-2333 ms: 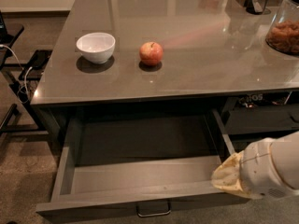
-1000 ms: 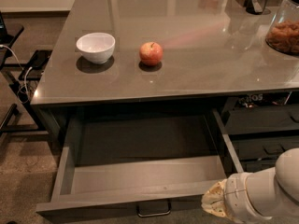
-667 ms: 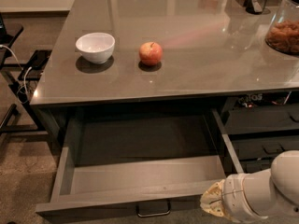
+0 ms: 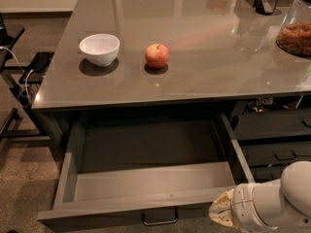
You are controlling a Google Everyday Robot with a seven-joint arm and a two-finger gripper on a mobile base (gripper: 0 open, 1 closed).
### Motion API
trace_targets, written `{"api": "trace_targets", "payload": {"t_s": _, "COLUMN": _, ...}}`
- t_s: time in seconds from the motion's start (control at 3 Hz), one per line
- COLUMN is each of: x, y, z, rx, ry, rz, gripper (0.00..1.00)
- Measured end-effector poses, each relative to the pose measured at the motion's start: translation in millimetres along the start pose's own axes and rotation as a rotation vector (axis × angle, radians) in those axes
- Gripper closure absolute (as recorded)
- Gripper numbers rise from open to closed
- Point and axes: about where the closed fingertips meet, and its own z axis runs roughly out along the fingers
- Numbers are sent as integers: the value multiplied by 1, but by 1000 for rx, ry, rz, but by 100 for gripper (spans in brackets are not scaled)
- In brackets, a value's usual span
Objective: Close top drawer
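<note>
The top drawer (image 4: 146,181) stands pulled far out from under the grey counter, its lighter grey inside empty. Its dark front panel (image 4: 131,211) runs along the bottom of the view, with a small metal loop handle (image 4: 159,217) at its centre. My gripper (image 4: 221,215) is at the bottom right, at the right end of the front panel, next to the drawer's front right corner. The white arm (image 4: 277,203) reaches in from the right edge behind it.
On the counter (image 4: 194,67) stand a white bowl (image 4: 99,49), a red apple (image 4: 157,56), and a jar of brown snacks (image 4: 295,33) at the right edge. A neighbouring unit's dark drawers (image 4: 272,140) sit to the right. Cables and a black stand (image 4: 19,81) lie at the left.
My gripper has moved down and to the left along the drawer's right side, from near the right wall to the front right corner. The drawer has not visibly moved.
</note>
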Motion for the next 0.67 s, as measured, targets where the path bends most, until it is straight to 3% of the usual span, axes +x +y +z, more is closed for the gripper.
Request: {"api": "trace_targets", "payload": {"t_s": 0.67, "x": 0, "y": 0, "z": 0, "rx": 0, "ry": 0, "rz": 0, "gripper": 34}}
